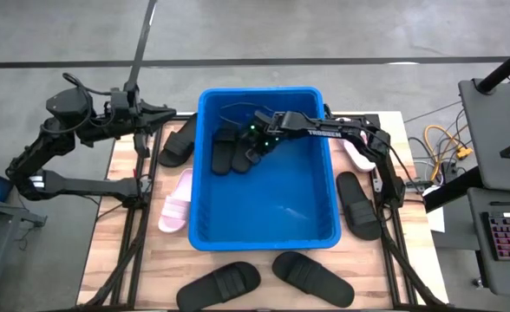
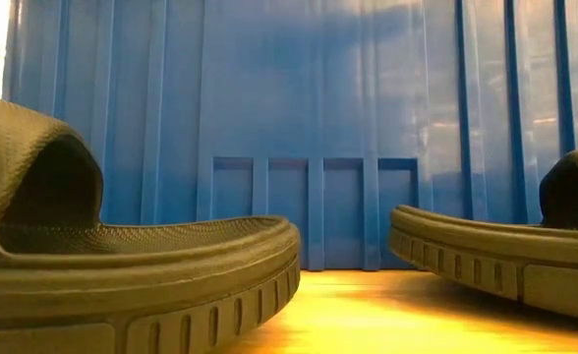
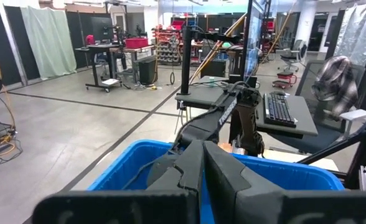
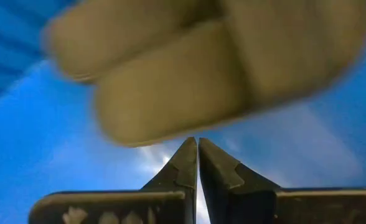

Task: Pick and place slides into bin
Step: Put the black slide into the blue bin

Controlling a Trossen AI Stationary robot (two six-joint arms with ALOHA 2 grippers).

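The blue bin (image 1: pixel 268 230) stands mid-table. Two black slides (image 1: pixel 231 152) lie on its floor in the far left corner. My right gripper (image 1: pixel 257 137) reaches into the bin over them, fingers shut (image 4: pixel 197 149), with the slides blurred just beyond the tips (image 4: pixel 189 93). My left gripper (image 1: pixel 166 113) is shut (image 3: pixel 203 155) and empty, held above the table past the bin's far left corner. Outside the bin, a black slide (image 1: pixel 179 140) and a pink one (image 1: pixel 177 201) lie left of it. A pink one (image 1: pixel 356 156) and a black one (image 1: pixel 359 206) lie to its right. My right gripper's shut fingertips are close over the black slides in the bin's far left corner. I cannot tell whether they touch a slide. Nothing shows between the fingers.
Two more black slides (image 1: pixel 219 284) (image 1: pixel 312 277) lie at the table's near edge in front of the bin. They show close up in the low view (image 2: pixel 132 265) (image 2: pixel 505 251) against the bin's wall (image 2: pixel 309 128). A side desk with a keyboard (image 1: pixel 508 234) stands at the right.
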